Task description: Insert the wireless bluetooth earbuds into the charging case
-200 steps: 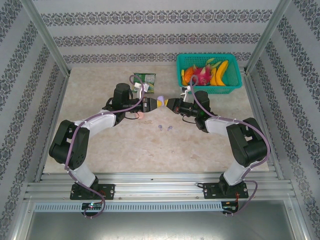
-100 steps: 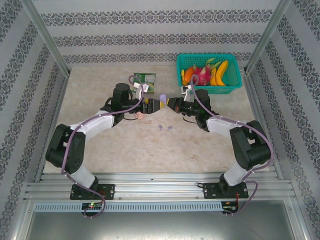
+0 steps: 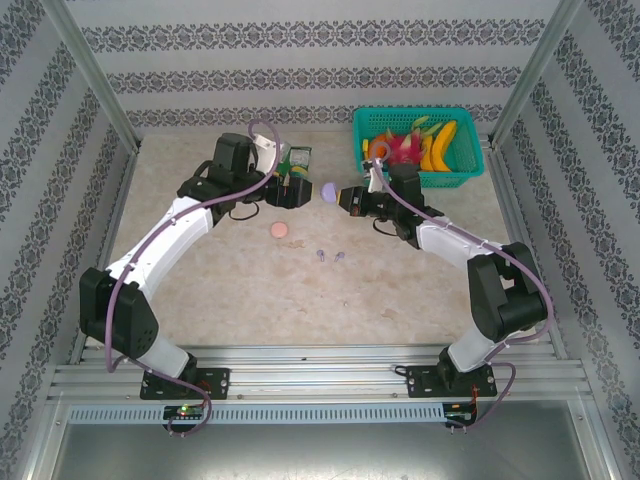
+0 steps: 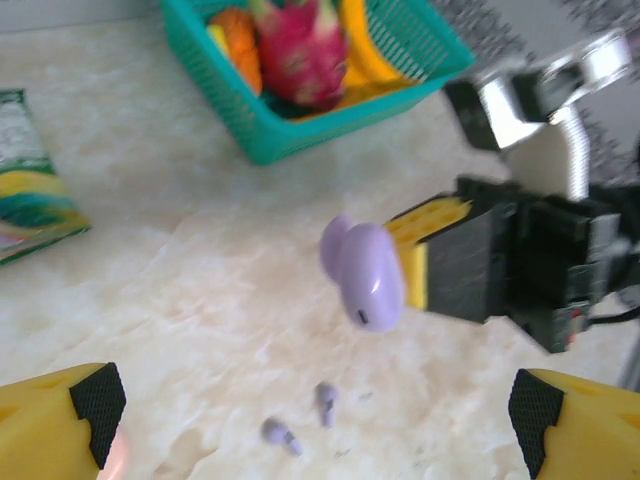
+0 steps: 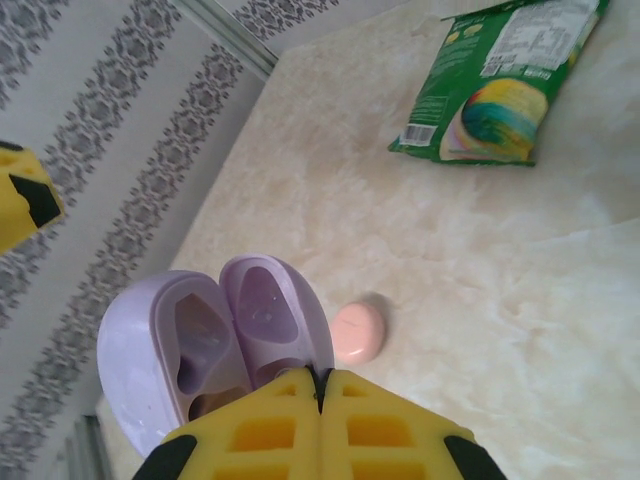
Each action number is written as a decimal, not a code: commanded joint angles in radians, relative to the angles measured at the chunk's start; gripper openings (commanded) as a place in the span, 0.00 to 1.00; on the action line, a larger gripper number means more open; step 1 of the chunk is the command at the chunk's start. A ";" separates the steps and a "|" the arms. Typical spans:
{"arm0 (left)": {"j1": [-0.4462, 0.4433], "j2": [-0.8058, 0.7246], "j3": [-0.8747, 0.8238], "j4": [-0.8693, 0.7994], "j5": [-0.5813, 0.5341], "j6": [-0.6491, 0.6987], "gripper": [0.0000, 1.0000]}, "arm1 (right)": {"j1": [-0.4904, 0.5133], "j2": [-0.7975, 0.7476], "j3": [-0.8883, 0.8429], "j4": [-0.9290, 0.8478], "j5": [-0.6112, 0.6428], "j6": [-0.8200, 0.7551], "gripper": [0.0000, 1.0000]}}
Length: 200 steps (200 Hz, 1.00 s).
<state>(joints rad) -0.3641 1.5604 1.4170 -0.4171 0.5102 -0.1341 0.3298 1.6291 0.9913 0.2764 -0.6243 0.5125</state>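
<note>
Cases, 2: lilac case (image 3: 329, 190), lid open; pink case (image 3: 280, 230) at its 8 o'clock. 2 lilac earbuds (image 3: 320, 255), side by side, at the lilac case's 6 o'clock. 1 snack bag (image 3: 297, 158). 1 basket (image 3: 415, 180), far end at 1 o'clock; 1 dragon fruit (image 3: 404, 150) inside.

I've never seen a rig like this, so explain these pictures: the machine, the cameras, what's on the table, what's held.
Two robot arms stand bolted at a table's near edge. One picture looks down from above; the other two come from cameras on the wrists. The right gripper is shut on an open lilac case, held above the table. The left gripper faces it, open and empty. On the table lie two lilac earbuds, a round pink case, a snack bag and a teal basket of fruit.
</note>
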 commanded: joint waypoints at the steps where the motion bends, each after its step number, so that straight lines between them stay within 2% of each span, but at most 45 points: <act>1: 0.013 0.069 0.129 -0.259 -0.037 0.152 1.00 | 0.013 -0.021 0.046 -0.115 0.057 -0.256 0.00; 38: 0.012 0.161 0.227 -0.369 0.084 0.242 0.98 | 0.035 -0.006 0.094 -0.235 0.097 -0.406 0.00; 59: 0.013 0.211 0.269 -0.421 0.163 0.293 0.95 | 0.044 -0.008 0.095 -0.249 0.102 -0.436 0.00; 112: 0.012 0.357 0.411 -0.569 0.326 0.377 0.80 | 0.060 -0.020 0.090 -0.258 0.063 -0.449 0.00; 200: 0.012 0.452 0.484 -0.622 0.434 0.406 0.65 | 0.083 -0.034 0.087 -0.246 0.039 -0.431 0.00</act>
<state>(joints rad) -0.3641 1.9873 1.8652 -0.9833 0.8772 0.2321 0.3977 1.6291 1.0615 0.0250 -0.5518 0.0971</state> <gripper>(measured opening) 0.665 0.051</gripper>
